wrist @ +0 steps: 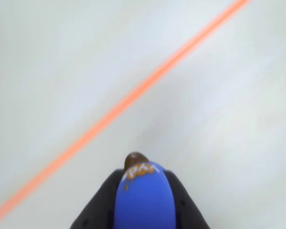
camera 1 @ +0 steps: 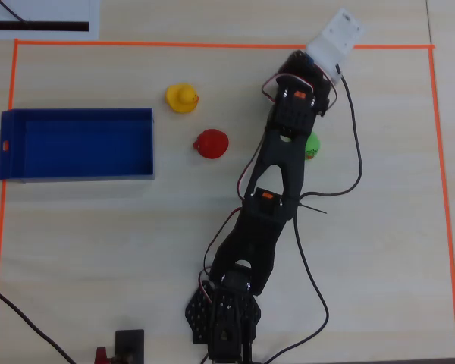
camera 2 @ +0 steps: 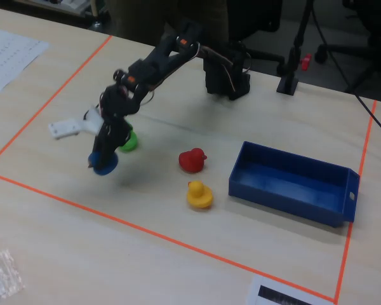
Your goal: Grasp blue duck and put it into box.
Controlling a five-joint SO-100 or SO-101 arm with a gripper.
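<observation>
While above the table, blue duck [wrist: 144,198] between pincer [wrist: 143,210] jaws

Bench [camera 1: 379,227]: a pale wood-grain surface is seen in the overhead view, with a work area marked out by orange tape [camera 1: 440,189].
Box [camera 1: 76,177]: a shallow open-top blue tray is laid flat at the left in the overhead view, with an orange mark on its left short wall.
Yellow duck [camera 1: 182,98]: it is set just beyond the box's upper right corner, apart from it.
Red duck [camera 1: 211,143]: it is placed near the yellow duck, to the right of the box.
Green duck [camera 1: 312,145]: it is partly covered by the arm.
Arm base [camera 1: 224,322]: it is mounted at the lower edge.
Cables [camera 1: 318,303]: dark leads are trailed across the surface.
Plastic bag [camera 2: 3,273]: a clear crumpled one is seen outside the tape in the fixed view.
</observation>
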